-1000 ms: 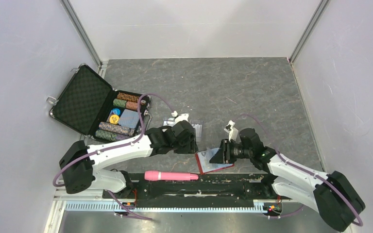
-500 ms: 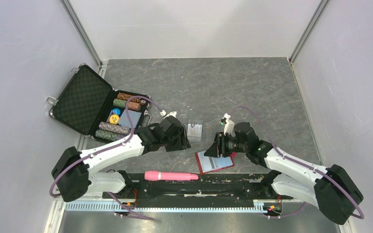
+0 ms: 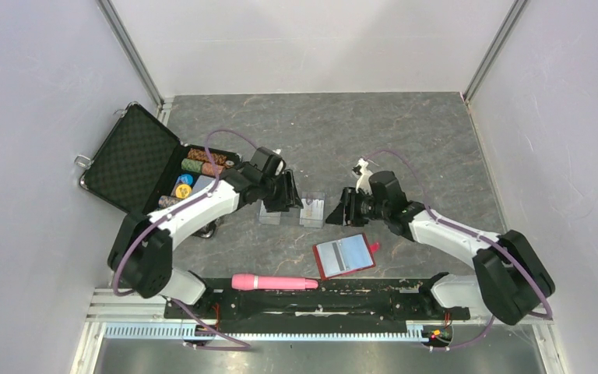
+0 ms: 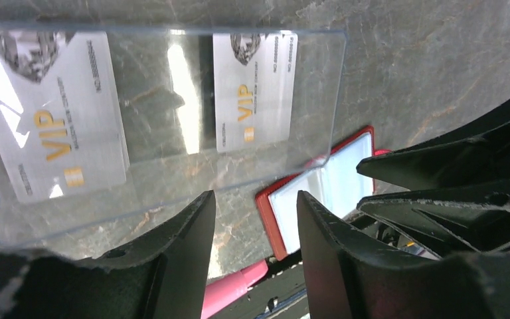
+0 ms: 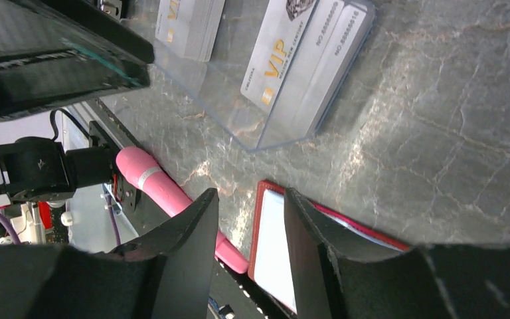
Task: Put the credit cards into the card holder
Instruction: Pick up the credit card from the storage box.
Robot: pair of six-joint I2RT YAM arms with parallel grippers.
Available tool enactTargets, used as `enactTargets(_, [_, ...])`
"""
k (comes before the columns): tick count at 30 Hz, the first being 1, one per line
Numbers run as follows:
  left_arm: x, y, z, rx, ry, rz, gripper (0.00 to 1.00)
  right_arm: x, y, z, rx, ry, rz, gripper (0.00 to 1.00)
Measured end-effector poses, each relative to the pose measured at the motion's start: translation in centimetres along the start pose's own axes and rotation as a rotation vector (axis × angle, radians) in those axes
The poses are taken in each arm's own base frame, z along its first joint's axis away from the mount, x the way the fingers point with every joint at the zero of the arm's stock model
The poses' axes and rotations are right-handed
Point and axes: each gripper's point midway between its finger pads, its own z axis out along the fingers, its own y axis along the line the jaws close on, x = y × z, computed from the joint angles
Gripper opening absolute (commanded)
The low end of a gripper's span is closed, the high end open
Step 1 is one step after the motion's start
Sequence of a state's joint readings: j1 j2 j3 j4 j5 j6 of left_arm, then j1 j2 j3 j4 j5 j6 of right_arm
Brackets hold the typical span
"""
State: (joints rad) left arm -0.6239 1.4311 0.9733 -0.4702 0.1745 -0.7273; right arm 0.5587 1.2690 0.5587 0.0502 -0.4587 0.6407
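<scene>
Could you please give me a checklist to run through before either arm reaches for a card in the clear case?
1. Clear case lying open on the table: ok.
2. Credit cards exposed, one stack in each half of the case: ok.
3. Card holder open with its pale pockets facing up: ok.
4. Left gripper open with nothing between the jaws: ok.
5. Right gripper open with nothing between the jaws: ok.
6. Top card loose enough to lift off its stack alone: cannot tell.
</scene>
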Motion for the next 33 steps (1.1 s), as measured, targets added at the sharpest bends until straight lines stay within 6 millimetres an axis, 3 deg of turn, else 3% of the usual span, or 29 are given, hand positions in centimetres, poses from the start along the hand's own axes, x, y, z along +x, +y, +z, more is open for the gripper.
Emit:
enactTargets(9, [0.4, 2.4, 4.7, -0.118, 0.136, 0.036, 0.53, -0.3, -0.6, 1.6, 0.01, 0.034, 0.015, 0.45])
enactTargets(16, [1.2, 2.9, 7.3, -0.119, 0.21, 0.04, 0.51, -0.7, -0.4, 1.7, -0.001, 0.022, 0.007, 0.45])
enactTargets(20, [1.4, 2.4, 8.1, -0.086, 0.23, 0.035, 0.29, -0.8, -0.4, 1.7, -0.003, 0.017, 0.006, 0.45])
enactTargets(21, [1.4, 2.3, 8.3, -0.078, 0.231, 0.035, 0.1, -0.8, -0.4, 1.7, -0.002, 0.017, 0.006, 0.46])
enactTargets(23, [1.4, 1.9, 8.5, -0.056, 0.239, 0.034, 0.02, -0.9, -0.5, 1.6, -0.001, 0.015, 0.008, 0.46])
enactTargets(33, [1.0, 1.6, 8.2, -0.067, 0.238, 0.043, 0.02, -0.9, -0.6, 1.6, 0.0, 0.014, 0.01, 0.46])
